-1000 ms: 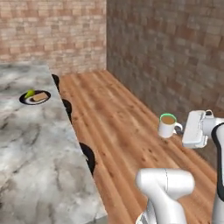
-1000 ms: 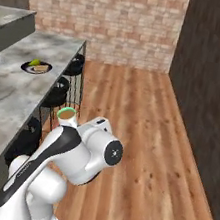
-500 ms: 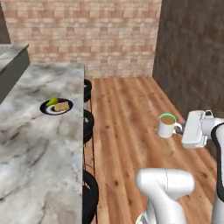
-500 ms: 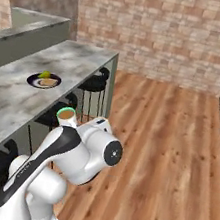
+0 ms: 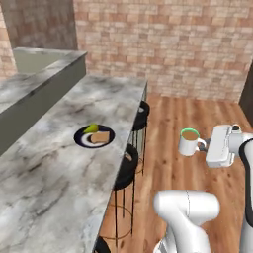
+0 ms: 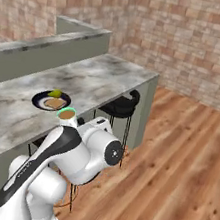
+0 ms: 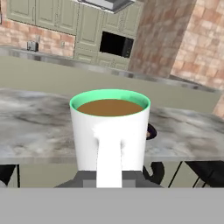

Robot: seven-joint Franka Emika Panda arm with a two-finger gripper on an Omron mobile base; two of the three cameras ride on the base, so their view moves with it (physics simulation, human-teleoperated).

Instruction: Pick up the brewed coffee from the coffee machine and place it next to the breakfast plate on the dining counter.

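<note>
Left base view: the brewed coffee (image 5: 189,142) hangs upright in the air over the wooden floor, well apart from the dining counter (image 5: 64,148), held by its side handle in the gripper (image 5: 203,145), which is clenched on it. The breakfast plate (image 5: 94,136) lies on the marble with toast and a small fruit, bare slab on every side of it

Right base view: the mug's green rim (image 6: 66,114) shows just above the arm's elbow, near the counter's edge (image 6: 81,113) and not far from the plate (image 6: 51,100). Black stools (image 6: 120,105) stand under the overhang

Hand view: the mug (image 7: 110,131) stands level, brown liquid close below the rim, handle facing the camera with the dark fingertips (image 7: 85,180) at its foot. It is likely light, stiff and glazed, so slippery and breakable; the handle grip seems sound, but so full a cup could spill if tilted or jolted, and should probably be set down softly beside the plate
</note>
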